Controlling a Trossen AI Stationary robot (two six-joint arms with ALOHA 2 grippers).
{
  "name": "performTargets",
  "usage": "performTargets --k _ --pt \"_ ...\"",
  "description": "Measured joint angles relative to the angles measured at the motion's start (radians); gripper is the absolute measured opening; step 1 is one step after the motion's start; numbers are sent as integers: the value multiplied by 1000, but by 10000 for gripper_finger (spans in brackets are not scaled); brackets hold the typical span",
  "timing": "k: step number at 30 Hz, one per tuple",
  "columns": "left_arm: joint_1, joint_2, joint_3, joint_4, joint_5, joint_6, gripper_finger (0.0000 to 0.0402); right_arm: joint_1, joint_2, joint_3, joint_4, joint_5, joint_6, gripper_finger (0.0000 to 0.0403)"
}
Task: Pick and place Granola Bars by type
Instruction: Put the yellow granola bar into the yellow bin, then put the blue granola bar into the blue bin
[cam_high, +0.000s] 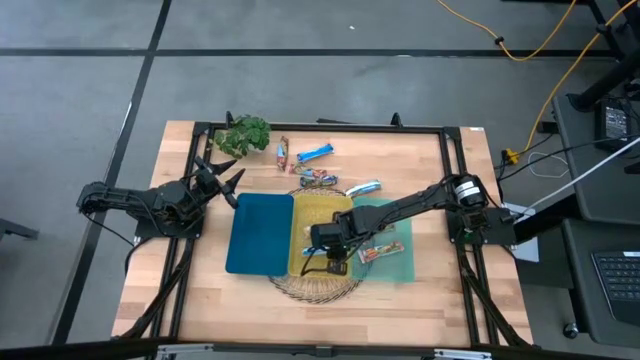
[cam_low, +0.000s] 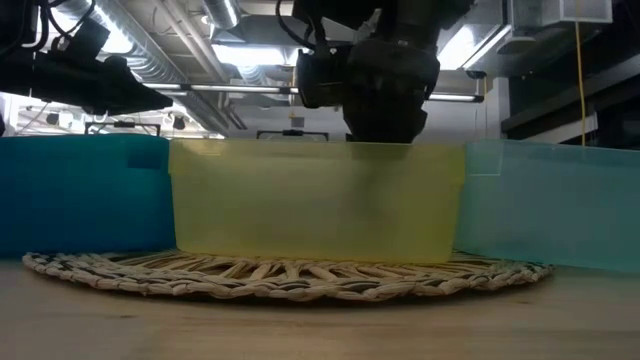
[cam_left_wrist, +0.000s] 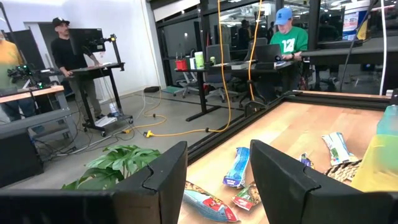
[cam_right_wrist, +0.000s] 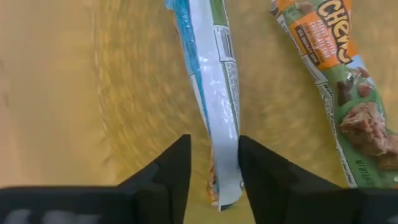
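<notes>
The right gripper (cam_high: 333, 262) is held low over the yellow bin (cam_high: 305, 212), its fingers a little apart around a blue-white bar (cam_right_wrist: 211, 93), which looks just let go or nearly so. An orange bar (cam_right_wrist: 339, 87) already lies beside it. For a clean release, the jaws should be parted fully and the gripper lifted straight up. More bars (cam_high: 318, 152) lie on the table. The left gripper (cam_high: 222, 178) waits open near the plant (cam_high: 244, 134).

Readable text: two items only.
Right wrist view, upper right of frame: orange-green granola bar wrapper (cam_right_wrist: 339, 81) printed "CHEW", letters cut off. Left wrist view, upper right: seated person's green shirt (cam_left_wrist: 289, 42) carries "12".
</notes>
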Motion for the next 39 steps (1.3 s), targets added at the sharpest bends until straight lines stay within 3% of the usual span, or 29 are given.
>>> performTargets --k 8,16,26,31,39 --pt "0 0 0 0 0 0 169 -27 0 139 -105 1 -55 169" --pt "0 0 0 0 0 0 169 -105 0 329 -317 79 -181 170" --pt "0 0 0 0 0 0 169 -258 0 530 -390 78 -324 170" --pt "0 0 0 0 0 0 169 -344 0 600 -398 66 -398 170" --pt "0 0 0 0 0 0 169 -484 0 652 -395 -67 -453 170"
